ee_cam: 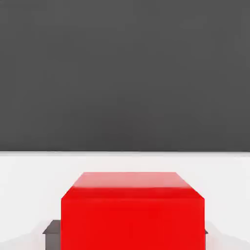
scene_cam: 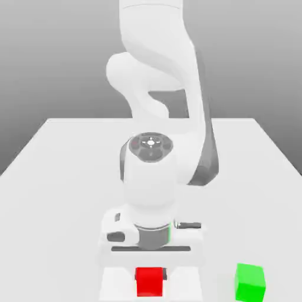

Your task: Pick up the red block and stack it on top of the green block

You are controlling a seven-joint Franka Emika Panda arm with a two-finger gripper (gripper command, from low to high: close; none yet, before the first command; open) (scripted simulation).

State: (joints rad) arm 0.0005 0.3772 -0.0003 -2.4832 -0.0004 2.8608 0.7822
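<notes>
"Where is the red block (scene_cam: 149, 282)?"

"Right at my gripper (scene_cam: 151, 274). In the exterior view it sits below my hand, low and close to the middle, with a dark part of me peeking out on either side of it. In the hand view it looms large, its front face bright red and its top face paler."

"Have you got hold of it?"

"I can't tell. The block hides too much of my gripper to show whether I'm open around it or closed on it."

"Is it resting on the table (scene_cam: 65, 200)?"

"I can't tell that either; its underside is hidden from me."

"And the green block (scene_cam: 249, 284)?"

"Well apart from the red one, toward the exterior view's right, with bare white table between it and my hand. It's turned slightly, and nothing is on top of it."

"So they aren't stacked?"

"No. The two blocks are side by side in that view, with a wide gap between them."
</notes>
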